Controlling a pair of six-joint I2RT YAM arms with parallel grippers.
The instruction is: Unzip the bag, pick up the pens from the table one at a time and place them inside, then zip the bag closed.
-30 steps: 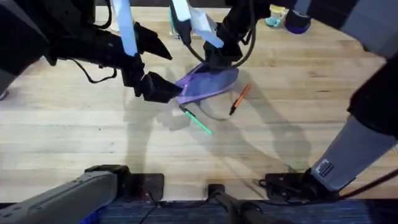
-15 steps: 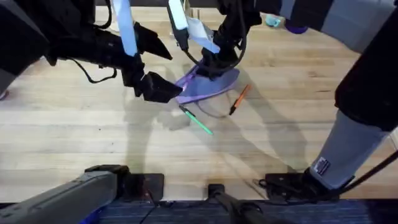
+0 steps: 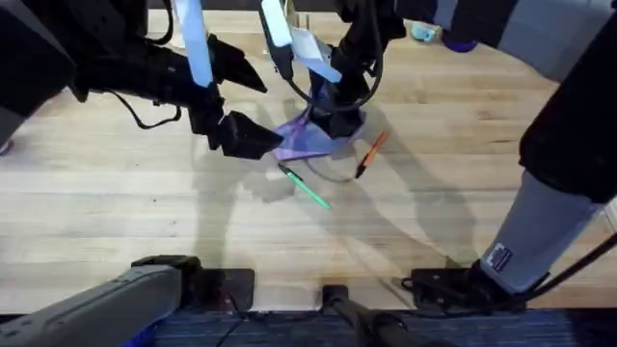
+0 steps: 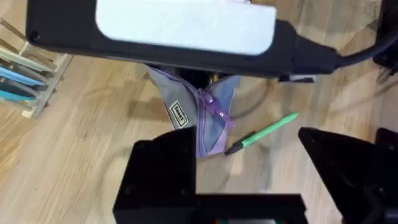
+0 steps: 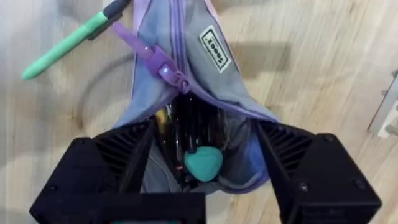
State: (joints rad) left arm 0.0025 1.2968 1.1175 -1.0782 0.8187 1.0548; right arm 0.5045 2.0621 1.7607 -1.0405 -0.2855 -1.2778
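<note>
One bag [image 3: 307, 141], two pens [image 3: 305, 186] on table [image 3: 116, 212], left gripper [image 3: 253, 140] open above table, right gripper [image 5: 198, 152] spread inside bag's mouth

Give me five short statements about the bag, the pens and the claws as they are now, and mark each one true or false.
1. The green pen lies on the table, outside the bag. True.
2. The orange pen is inside the bag. False: it lies on the table beside the bag.
3. The bag is partly unzipped, with items visible inside in the right wrist view. True.
4. The right claw is far from the bag. False: its fingers are spread inside the bag's open end.
5. The left claw is holding the green pen. False: it is open above the table, and the pen lies free.
</note>
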